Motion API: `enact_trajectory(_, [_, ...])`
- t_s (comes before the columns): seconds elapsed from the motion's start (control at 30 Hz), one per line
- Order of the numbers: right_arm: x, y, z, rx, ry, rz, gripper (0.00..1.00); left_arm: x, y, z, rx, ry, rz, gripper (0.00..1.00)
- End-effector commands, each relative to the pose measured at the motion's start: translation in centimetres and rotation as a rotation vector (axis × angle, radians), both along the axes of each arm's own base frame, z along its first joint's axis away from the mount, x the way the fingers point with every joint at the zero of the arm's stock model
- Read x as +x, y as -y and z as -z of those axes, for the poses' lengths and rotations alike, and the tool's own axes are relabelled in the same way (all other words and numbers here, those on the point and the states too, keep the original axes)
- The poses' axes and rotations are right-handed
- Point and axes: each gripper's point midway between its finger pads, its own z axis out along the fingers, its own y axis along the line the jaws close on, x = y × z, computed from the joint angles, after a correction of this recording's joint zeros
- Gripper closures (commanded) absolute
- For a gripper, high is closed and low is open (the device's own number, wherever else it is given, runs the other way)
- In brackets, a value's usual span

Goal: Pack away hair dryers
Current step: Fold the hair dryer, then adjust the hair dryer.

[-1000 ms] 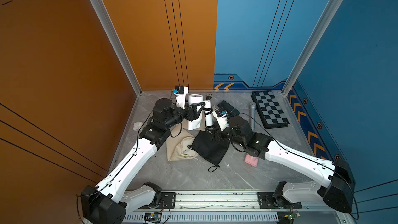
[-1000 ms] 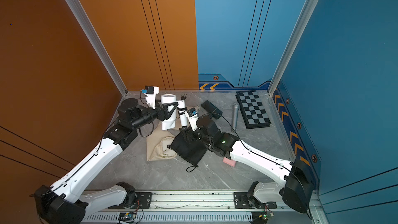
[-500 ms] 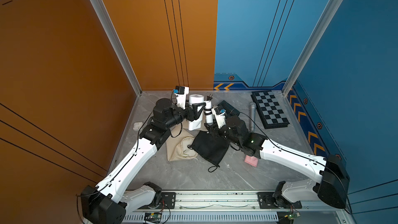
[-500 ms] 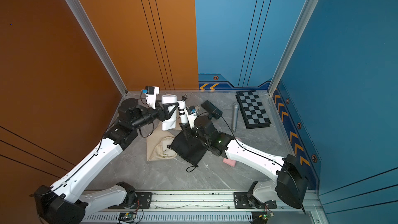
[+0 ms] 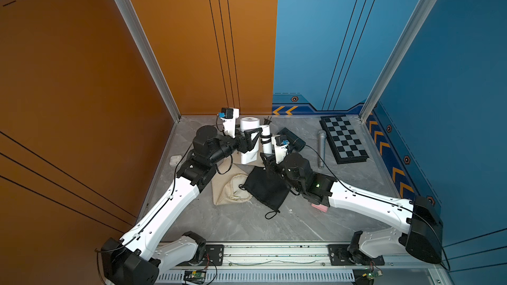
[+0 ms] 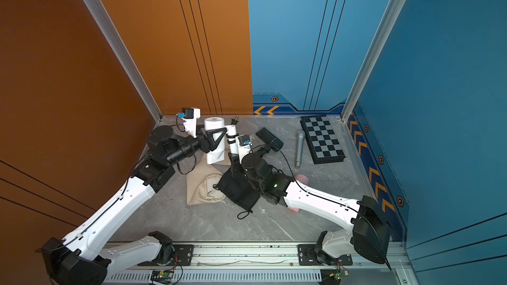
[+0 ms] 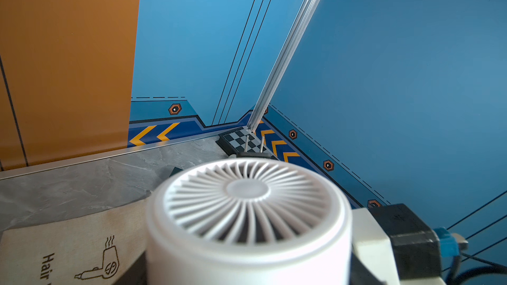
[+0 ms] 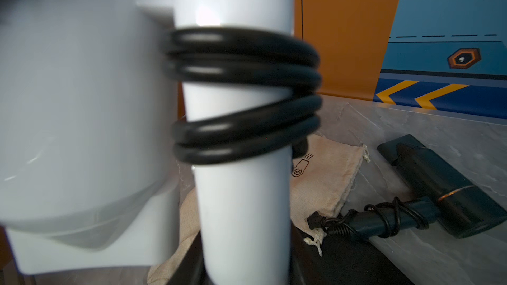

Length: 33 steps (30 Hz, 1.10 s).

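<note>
Jaws of the right gripper point(image 5: 267, 161) have narrowed round the white hair dryer's point(image 5: 248, 126) handle, whether gripping I cannot tell, while the left gripper point(image 5: 253, 139) clamps its barrel upright near the bench's far edge: bagging looks near.

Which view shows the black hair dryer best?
The right wrist view: the black hair dryer lies close and unblocked, cord wound round its handle. Both top views show it small, partly behind the right arm. In the left wrist view the white hair dryer mostly hides it.
</note>
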Motion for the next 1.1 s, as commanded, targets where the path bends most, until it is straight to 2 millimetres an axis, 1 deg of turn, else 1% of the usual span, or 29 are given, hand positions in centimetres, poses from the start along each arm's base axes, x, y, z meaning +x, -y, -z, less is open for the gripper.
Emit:
enact_trajectory(0.0, [-0.6, -1.0, -4.7, 0.233, 0.039, 0.045, 0.71, 0.2, 0.2, -1.2, -0.046, 0.053, -0.022, 0.76])
enact_trajectory(0.17, [-1.2, -2.8, -5.3, 0.32, 0.005, 0.018, 0.71, 0.3, 0.4, -1.6, -0.058, 0.07, -0.025, 0.76])
enact_trajectory(0.23, [-1.4, -3.5, -5.3, 0.336, -0.014, 0.002, 0.71, 0.4, 0.5, -0.2, -0.044, 0.046, -0.029, 0.76])
enact_trajectory(0.33, [-1.6, -4.4, -5.2, 0.348, -0.035, -0.02, 0.7, 0.5, 0.6, 0.0, -0.046, 0.047, -0.031, 0.76])
enact_trajectory(0.4, [-1.7, -4.4, -5.2, 0.329, -0.029, -0.026, 0.68, 0.5, 0.5, 0.0, -0.044, 0.051, -0.031, 0.76])
enact_trajectory(0.47, [-1.8, -3.6, -5.3, 0.303, -0.017, -0.013, 0.62, 0.4, 0.3, -0.1, -0.041, 0.057, -0.031, 0.76])
enact_trajectory(0.53, [-2.0, -2.4, -5.4, 0.256, -0.002, -0.006, 0.47, 0.4, -0.3, -0.4, -0.049, 0.058, -0.038, 0.76])
enact_trajectory(0.6, [-1.9, -1.2, -5.1, 0.207, -0.012, -0.002, 0.38, 0.6, -0.7, -0.5, -0.053, 0.052, -0.039, 0.76])
enact_trajectory(0.7, [-2.2, 0.9, -4.5, 0.171, -0.014, -0.009, 0.28, 1.0, -1.3, -0.6, -0.068, 0.038, -0.049, 0.76])
enact_trajectory(0.77, [-2.6, 2.2, -4.1, 0.159, -0.012, -0.029, 0.24, 1.2, -1.5, -0.6, -0.081, 0.023, -0.047, 0.76])
enact_trajectory(0.83, [-3.1, 3.2, -3.9, 0.159, -0.005, -0.067, 0.23, 1.5, -1.7, -0.5, -0.094, 0.006, -0.047, 0.76])
enact_trajectory(0.9, [-3.0, 4.6, -3.6, 0.183, -0.012, -0.092, 0.22, 1.8, -1.5, -0.4, -0.113, -0.019, -0.037, 0.76])
enact_trajectory(1.0, [-2.6, 6.2, -4.1, 0.261, -0.001, -0.143, 0.22, 2.5, -1.1, -0.4, -0.176, -0.059, -0.026, 0.76])
enact_trajectory(1.07, [-2.6, 6.7, -5.0, 0.3, 0.02, -0.176, 0.21, 3.1, -0.9, -0.8, -0.244, -0.084, -0.023, 0.76])
